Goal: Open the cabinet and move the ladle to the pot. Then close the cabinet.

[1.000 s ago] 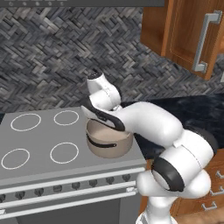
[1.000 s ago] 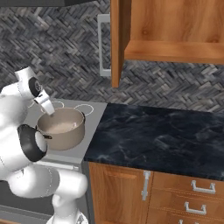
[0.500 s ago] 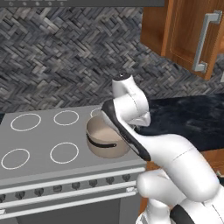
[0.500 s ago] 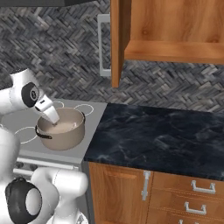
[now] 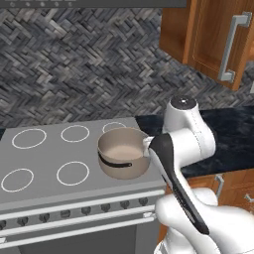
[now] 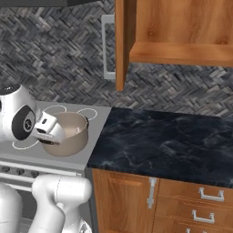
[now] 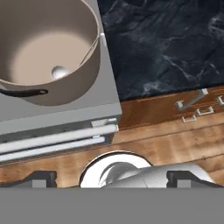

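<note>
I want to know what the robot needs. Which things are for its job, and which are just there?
For the job:
- cabinet, door open
- ladle, in the pot
- pot, on the stove
- gripper, open

Just there:
- stove
- black counter
- drawers
- patterned wall

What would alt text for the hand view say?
A beige pot stands at the corner of a grey stove, with a pale rounded object resting inside it. Beside it are a dark marbled counter and wooden drawers.
</note>
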